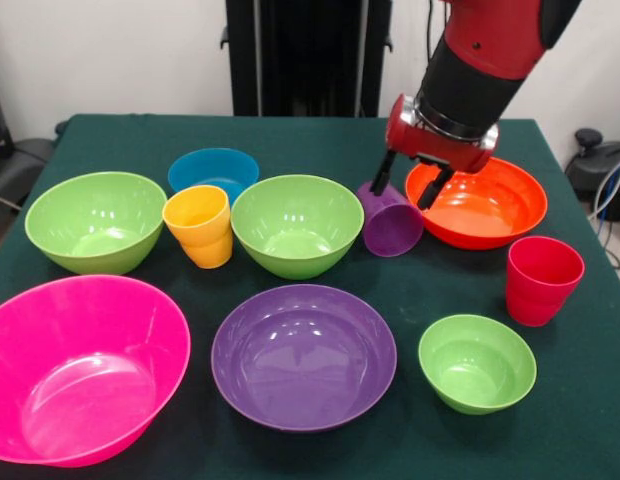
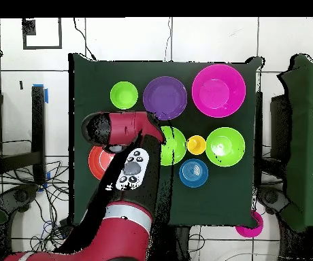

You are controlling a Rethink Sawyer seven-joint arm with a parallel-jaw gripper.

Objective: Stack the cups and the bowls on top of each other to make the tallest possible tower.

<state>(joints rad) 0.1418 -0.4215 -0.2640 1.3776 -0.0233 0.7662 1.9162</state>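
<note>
The purple cup [image 1: 392, 225] lies tilted between the middle green bowl [image 1: 296, 225] and the orange-red bowl [image 1: 485, 205], its mouth towards the camera. My gripper [image 1: 405, 188] hangs right over its base end, fingers spread, one on each side of the cup. The yellow-orange cup [image 1: 200, 226] stands upright beside the blue bowl [image 1: 214, 171]. The red cup [image 1: 542, 279] is upright at the right. The wide purple bowl [image 1: 303, 355], the hot pink bowl [image 1: 80, 368], the small green bowl [image 1: 477, 362] and the left green bowl [image 1: 95, 220] each sit alone. No tower is in view.
In the overhead view my arm [image 2: 128, 170] covers the gripper, the purple cup and part of the middle green bowl [image 2: 176, 145]. The orange-red bowl [image 2: 98, 162] shows beside it. The green table [image 1: 290, 130] has bare cloth behind the bowls.
</note>
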